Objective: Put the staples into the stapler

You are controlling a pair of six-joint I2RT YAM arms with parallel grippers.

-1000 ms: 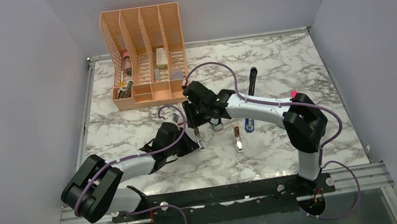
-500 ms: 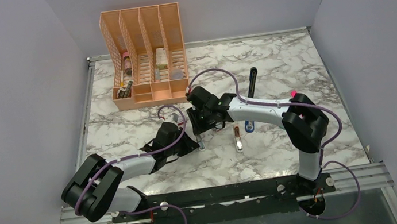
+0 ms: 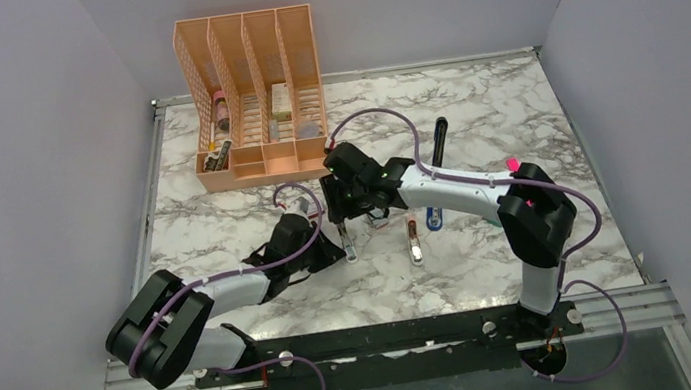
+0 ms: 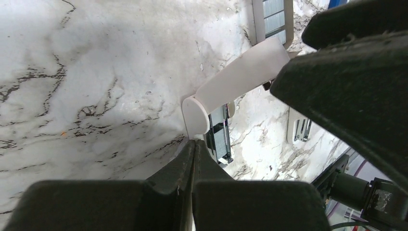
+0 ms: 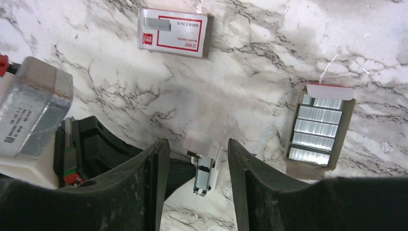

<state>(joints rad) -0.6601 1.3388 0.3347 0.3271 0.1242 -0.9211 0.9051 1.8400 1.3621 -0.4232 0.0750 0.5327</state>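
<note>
Between the right gripper's [image 5: 196,144] fingers [image 5: 155,183], which stand apart and clamp nothing, lies a small white-capped piece [image 5: 202,142] with a metal channel, with marble showing on either side of it. Just off the outer side of the right-hand finger sits an open tray of staples [image 5: 320,134], its silver strips packed in brown card. Ahead of the fingertips the staple box [image 5: 173,34] lies flat on the marble table [image 5: 269,57] with its red-bordered label up. The left gripper [image 4: 194,144] comes at the same white-capped piece from the opposite side. Its jaws are pressed together with nothing between them, and their tip is just beside the piece's rounded white end — whether it touches cannot be told. From that wrist the metal channel appears to hold a row of staples, and the right gripper's black bulk fills the space beside it. The stapler [image 3: 433,218] lies past the tray, on the side away from both pairs of jaws. Only its two ends show — the right forearm crosses over the rest. Neither gripper touches it. Well behind the jaws, at the table's far left, stands a peach desk organiser [image 3: 253,96].
</note>
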